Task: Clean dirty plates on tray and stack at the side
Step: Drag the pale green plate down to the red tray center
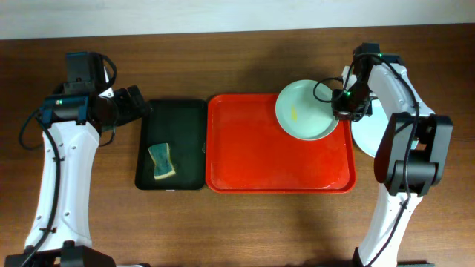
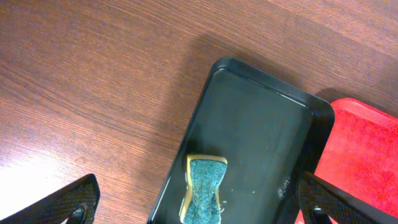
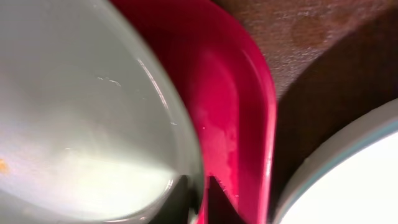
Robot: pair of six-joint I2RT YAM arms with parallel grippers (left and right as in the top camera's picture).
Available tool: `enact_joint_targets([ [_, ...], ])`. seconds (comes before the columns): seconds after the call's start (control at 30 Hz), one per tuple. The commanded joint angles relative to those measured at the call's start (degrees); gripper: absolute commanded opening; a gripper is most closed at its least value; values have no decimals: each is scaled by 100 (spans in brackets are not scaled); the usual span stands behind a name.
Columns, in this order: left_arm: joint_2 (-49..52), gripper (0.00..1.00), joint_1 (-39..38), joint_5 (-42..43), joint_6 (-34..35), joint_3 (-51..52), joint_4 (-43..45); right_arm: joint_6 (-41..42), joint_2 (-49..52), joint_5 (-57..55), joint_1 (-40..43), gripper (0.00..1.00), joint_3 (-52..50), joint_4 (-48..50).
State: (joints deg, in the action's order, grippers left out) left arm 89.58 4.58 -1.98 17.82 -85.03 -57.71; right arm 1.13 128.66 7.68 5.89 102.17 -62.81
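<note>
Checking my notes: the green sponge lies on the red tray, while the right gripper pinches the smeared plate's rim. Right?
No: the overhead view shows the sponge in the black tray, not the red tray. The right gripper does pinch the rim of the smeared plate.

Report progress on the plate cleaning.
Apparently done: one pale plate lies off the red tray, to its right. In hand: the right gripper is shut on the rim of a mint plate, yellow smear showing, at the tray's far right corner. To do: wiping; the sponge lies in the black tray near the open left gripper. No third plate shows.
</note>
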Motion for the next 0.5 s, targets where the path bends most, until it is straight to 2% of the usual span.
enact_joint_targets([
  [0.0, 7, 99, 9, -61, 57, -15, -4, -24, 37, 190, -37, 4, -37, -11],
  [0.17, 7, 99, 9, -61, 57, -15, -4, -26, 37, 828, -111, 4, -37, -240],
  [0.47, 7, 99, 9, -61, 57, -15, -4, -26, 37, 861, -730, 4, -37, -1084],
])
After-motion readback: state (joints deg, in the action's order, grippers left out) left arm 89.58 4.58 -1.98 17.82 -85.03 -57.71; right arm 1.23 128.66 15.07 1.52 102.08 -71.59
